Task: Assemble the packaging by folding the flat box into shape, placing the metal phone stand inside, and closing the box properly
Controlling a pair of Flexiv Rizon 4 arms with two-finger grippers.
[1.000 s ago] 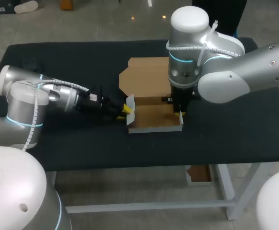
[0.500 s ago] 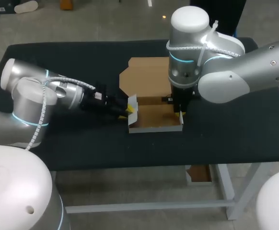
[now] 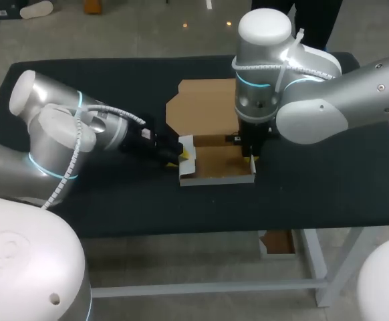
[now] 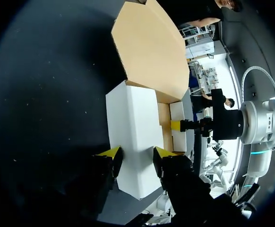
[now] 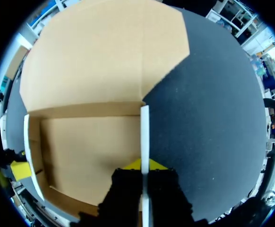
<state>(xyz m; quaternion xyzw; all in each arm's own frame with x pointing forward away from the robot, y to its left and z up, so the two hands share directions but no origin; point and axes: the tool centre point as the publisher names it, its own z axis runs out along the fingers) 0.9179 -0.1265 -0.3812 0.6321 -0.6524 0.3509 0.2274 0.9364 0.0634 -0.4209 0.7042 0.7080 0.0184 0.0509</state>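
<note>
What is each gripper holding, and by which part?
Right gripper pinches the box by its right side wall; left gripper grips nothing, open against the left wall.

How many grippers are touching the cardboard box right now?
2. The left gripper sets its open fingers against the box at its left wall; the right gripper is shut on the right wall.

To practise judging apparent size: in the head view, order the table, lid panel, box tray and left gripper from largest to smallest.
1. table
2. lid panel and box tray, alike; the right arm hides part of each, so unranked
3. left gripper
</note>
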